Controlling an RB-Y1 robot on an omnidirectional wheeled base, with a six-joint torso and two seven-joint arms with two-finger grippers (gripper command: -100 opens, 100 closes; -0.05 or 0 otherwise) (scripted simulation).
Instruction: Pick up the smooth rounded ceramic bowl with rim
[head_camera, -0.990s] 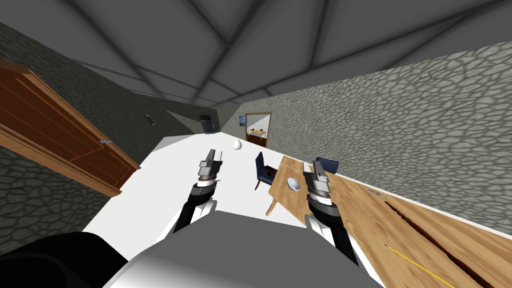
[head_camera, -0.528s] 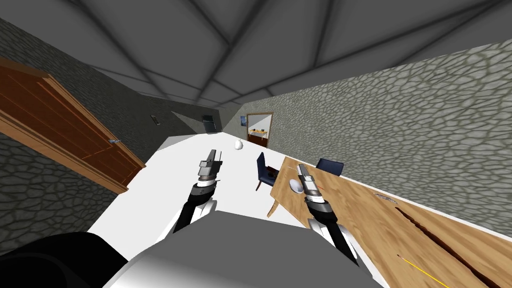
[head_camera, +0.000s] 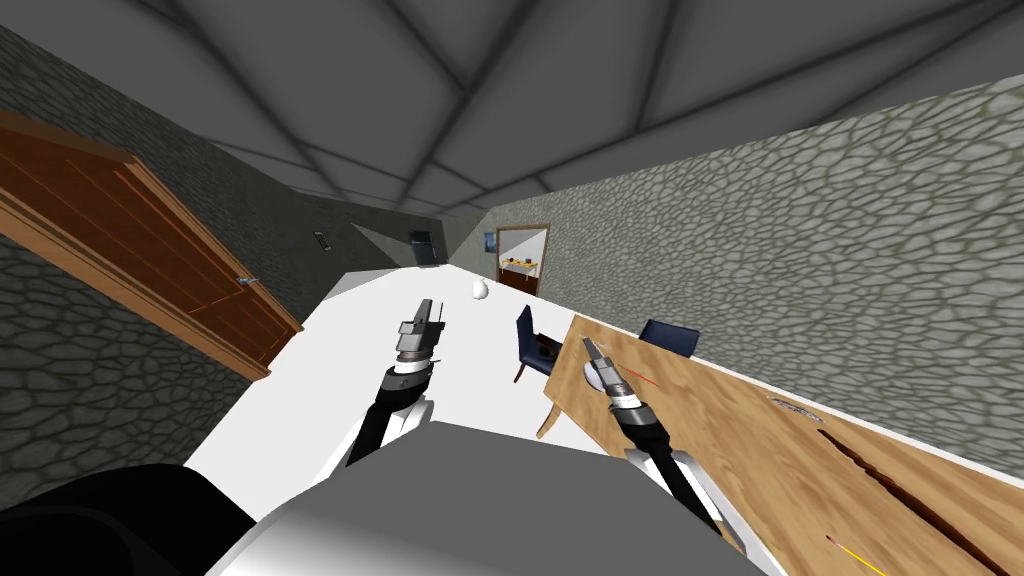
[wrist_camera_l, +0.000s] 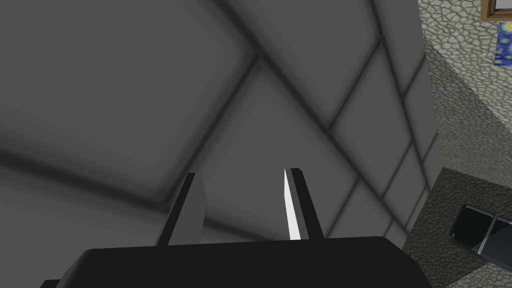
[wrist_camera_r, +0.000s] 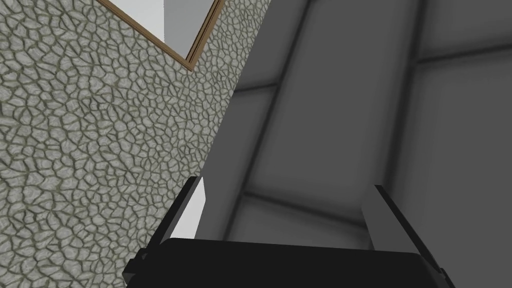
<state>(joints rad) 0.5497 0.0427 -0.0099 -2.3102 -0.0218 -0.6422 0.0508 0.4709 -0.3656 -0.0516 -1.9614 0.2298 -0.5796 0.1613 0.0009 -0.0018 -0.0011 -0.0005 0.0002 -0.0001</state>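
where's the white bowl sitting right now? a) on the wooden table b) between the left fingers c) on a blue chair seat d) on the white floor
a: in the head view the white bowl rests on the wooden table near its far end, partly hidden by the right gripper.

Right claw (wrist_camera_r: 287, 184), fingers (wrist_camera_r: 195, 210) wide apart, before cobbled wall (wrist_camera_r: 100, 150) and grey ceiling (wrist_camera_r: 350, 100).

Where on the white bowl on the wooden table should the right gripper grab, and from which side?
Probably the rim, from above: the white bowl seems to sit upright on the wooden table, so one finger goes inside its wall and one outside. The right gripper, open, hangs by it and hides part of it.
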